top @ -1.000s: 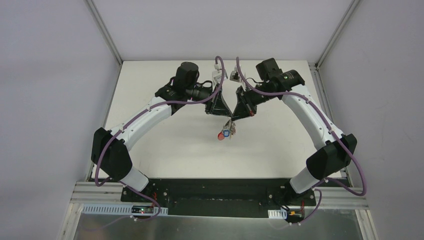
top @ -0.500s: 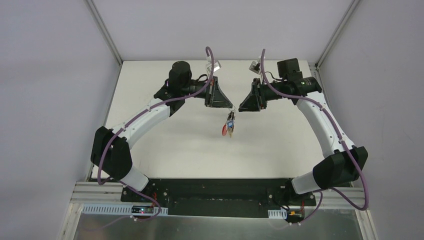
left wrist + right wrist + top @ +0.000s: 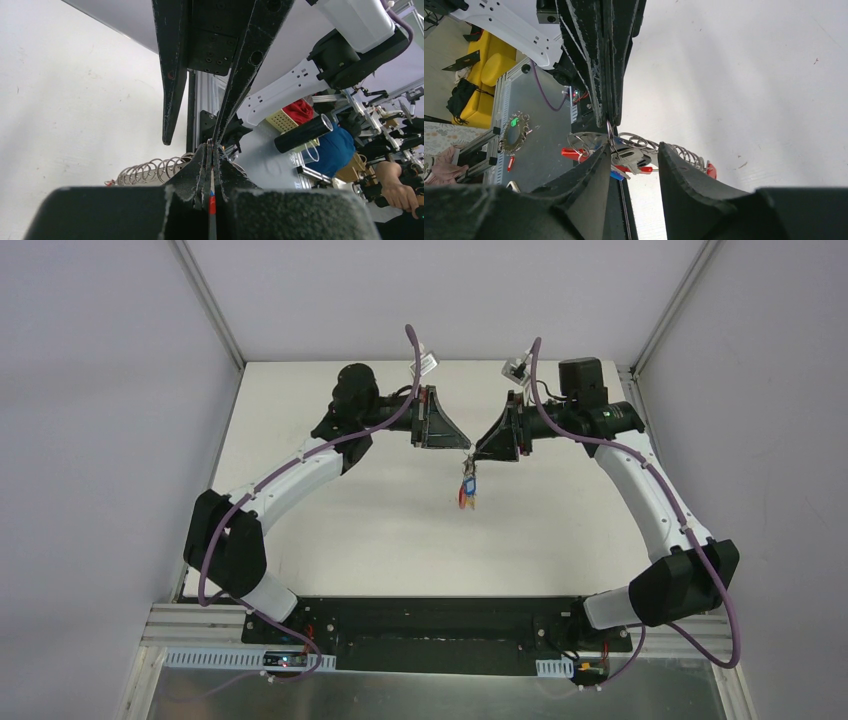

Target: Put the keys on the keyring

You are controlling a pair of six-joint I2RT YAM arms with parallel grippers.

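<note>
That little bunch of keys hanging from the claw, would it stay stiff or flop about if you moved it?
Likely floppy: the keys hang loose below the keyring, pinched in the left claw, so they would probably swing. Probably light, since a thin pinch holds them up. The bare metal looks slippery.

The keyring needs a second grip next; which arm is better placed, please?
Probably right: the right gripper is open beside the keyring, while the left gripper is shut on it.
</note>
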